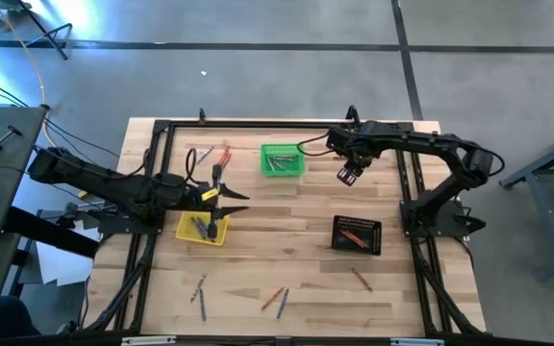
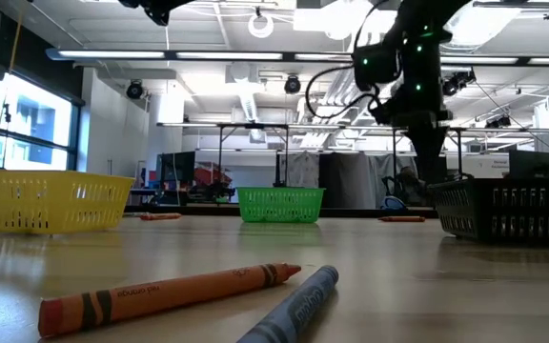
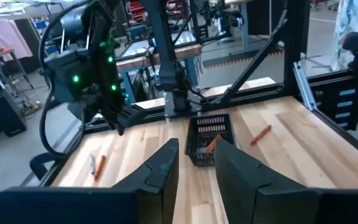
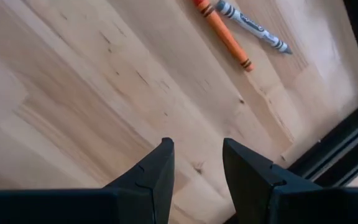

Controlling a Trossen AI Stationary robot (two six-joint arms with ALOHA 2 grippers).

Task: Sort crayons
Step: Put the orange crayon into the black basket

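Hovering above the bare wood beside the green basket [image 1: 283, 160], near the far edge of the table [image 1: 306, 288], the right gripper [image 1: 347, 174] is parted and holds nothing; its wrist view shows one orange crayon [image 4: 223, 34] and one grey crayon [image 4: 252, 27] lying side by side ahead of the fingers [image 4: 155, 171]. The left gripper [image 1: 237, 196] reaches out just past the yellow basket [image 1: 202, 228] on the left side, its fingers [image 3: 165, 167] spread and empty.

Three baskets stand on the table: green, yellow and a black basket [image 1: 357, 234] toward the right edge. Each holds a few crayons, too small and overlapped to count. Loose crayons lie in a cluster near the far left corner [image 1: 214, 155], one orange by the black basket [image 1: 361, 280], and about four along the near edge [image 1: 279, 300], some grey ones faint against the wood. The low view cuts both arms off above.
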